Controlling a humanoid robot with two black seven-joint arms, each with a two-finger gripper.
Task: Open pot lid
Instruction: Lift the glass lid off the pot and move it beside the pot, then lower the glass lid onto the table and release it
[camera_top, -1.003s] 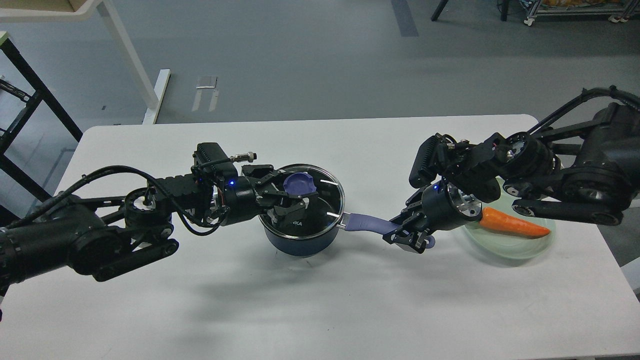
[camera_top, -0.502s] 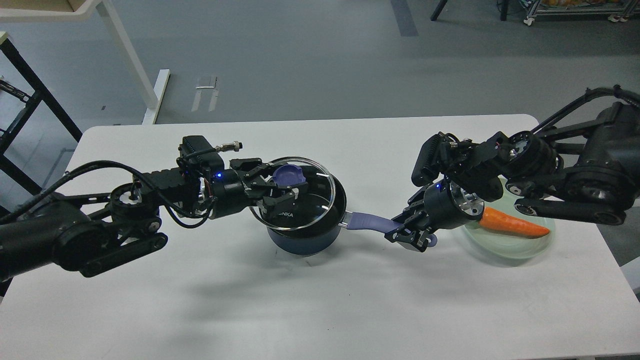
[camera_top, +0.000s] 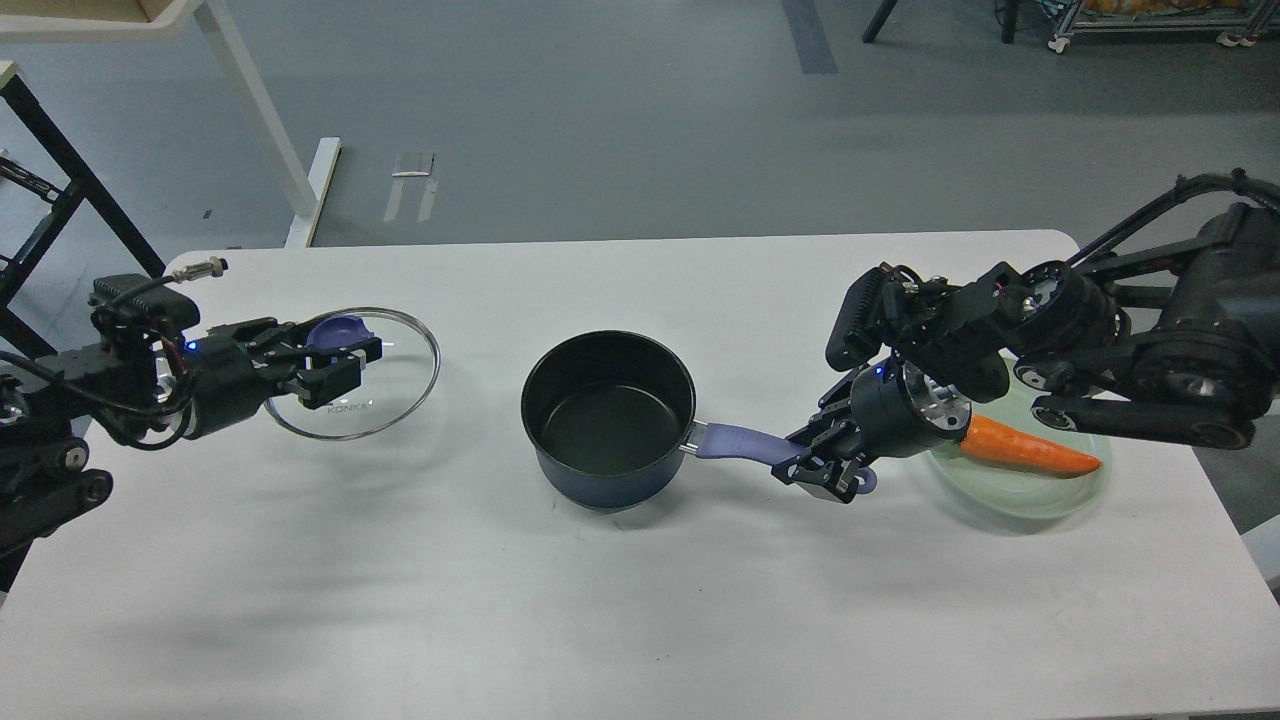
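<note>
A dark blue pot (camera_top: 608, 420) stands uncovered at the middle of the white table (camera_top: 640, 600), its inside black and bare. Its purple handle (camera_top: 735, 442) points right. My right gripper (camera_top: 812, 462) is shut on the far end of that handle. My left gripper (camera_top: 335, 352) is shut on the purple knob (camera_top: 336, 329) of the glass lid (camera_top: 385, 385). It holds the lid above the table at the left, well apart from the pot.
A pale green plate (camera_top: 1020, 490) with an orange carrot (camera_top: 1028, 448) lies at the right, partly under my right arm. Table legs and a black frame stand on the floor beyond the far left corner.
My left gripper has lifted the lid off the pot and carried it far to the left. The pot now stands uncovered. My right gripper has kept its hold on the handle.
</note>
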